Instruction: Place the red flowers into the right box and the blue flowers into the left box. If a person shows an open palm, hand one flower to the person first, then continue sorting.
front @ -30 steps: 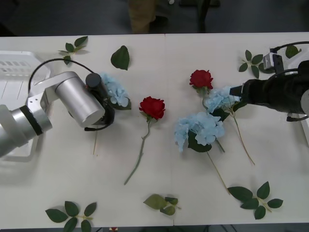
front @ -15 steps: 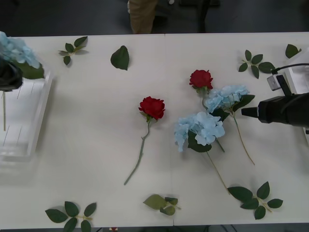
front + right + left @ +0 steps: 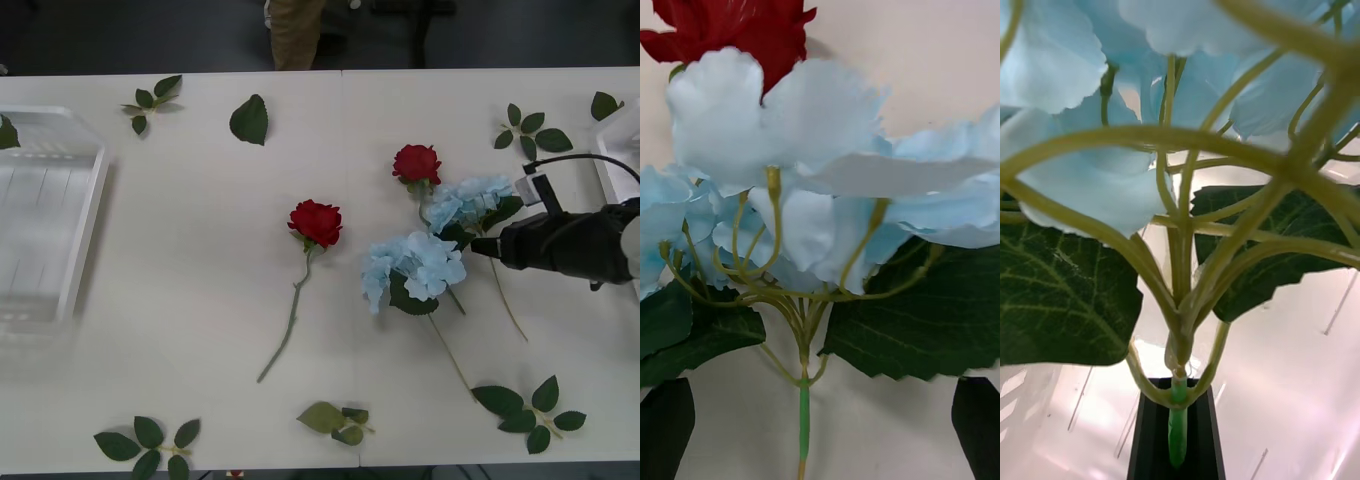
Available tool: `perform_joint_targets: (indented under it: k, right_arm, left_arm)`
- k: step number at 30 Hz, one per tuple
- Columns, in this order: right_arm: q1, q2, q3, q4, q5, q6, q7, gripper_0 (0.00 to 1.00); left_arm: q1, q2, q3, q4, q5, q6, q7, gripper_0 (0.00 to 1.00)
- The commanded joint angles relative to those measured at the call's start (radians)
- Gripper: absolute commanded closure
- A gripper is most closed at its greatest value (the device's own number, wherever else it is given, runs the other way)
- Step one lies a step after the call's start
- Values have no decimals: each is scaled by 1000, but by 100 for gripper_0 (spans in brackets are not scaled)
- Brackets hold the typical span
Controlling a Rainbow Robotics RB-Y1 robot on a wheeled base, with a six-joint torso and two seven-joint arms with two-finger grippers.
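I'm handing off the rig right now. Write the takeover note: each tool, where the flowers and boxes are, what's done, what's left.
Left tool: shut on a blue flower's stem, held over the left box; not released yet.
Right tool: open, fingers either side of the upper blue flower's stem on the table's right side, not gripping yet.
On the table: two red flowers, one at centre, one further back; a second blue flower between them and the right tool. The right box edge is at far right.
Done: nothing visibly boxed.
Left: drop the held blue flower, move two blue flowers left, two red flowers right.
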Motion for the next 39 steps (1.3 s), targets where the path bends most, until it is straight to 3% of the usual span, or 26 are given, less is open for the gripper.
perform_joint_targets:
  k: [1,10,12,13,14,15,16,17,20,23,25,27,31,39]
  right_arm:
    - [12,22,56,-13,39,-46,-5,0]
    - [12,22,71,-13,119,-32,-9,0]
    - [8,23,74,-13,137,-35,-11,14]
    - [6,25,74,-13,146,-37,-11,26]
    - [5,26,74,-13,149,-35,-11,31]
    - [3,31,74,-13,154,-35,-11,42]
    - [3,32,74,-13,155,-37,-12,44]
    - [2,35,76,-13,162,-37,-11,50]
    - [-3,37,83,-13,180,-40,-14,56]
    - [-11,38,123,-13,214,-84,-25,70]
    - [-14,38,141,-13,218,-107,-32,81]
    - [-15,38,148,-13,220,-118,-40,99]
    - [-21,37,146,-13,217,-118,-43,100]
    - [-24,14,10,-13,20,-77,-22,100]
  left_arm:
    - [94,-23,7,22,-5,-131,-91,100]
    - [163,-77,7,15,-28,-202,-105,100]
    - [177,-77,7,2,-28,-223,-108,98]
    - [181,-77,7,1,-28,-236,-110,92]
    - [184,-77,7,1,-28,-242,-110,88]
    - [187,-77,7,1,-28,-253,-108,70]
    - [189,-77,7,1,-26,-259,-108,45]
    - [192,-77,7,1,-26,-265,-105,1]
    - [192,-78,7,4,-22,-265,-102,0]
    - [192,-77,7,4,-5,-236,-88,0]
    - [184,-77,7,1,1,-203,-82,0]
    - [166,-77,18,-1,10,-136,-70,0]
    - [154,-77,70,-44,23,-3,-48,0]
    - [144,-92,151,-332,6,309,243,0]
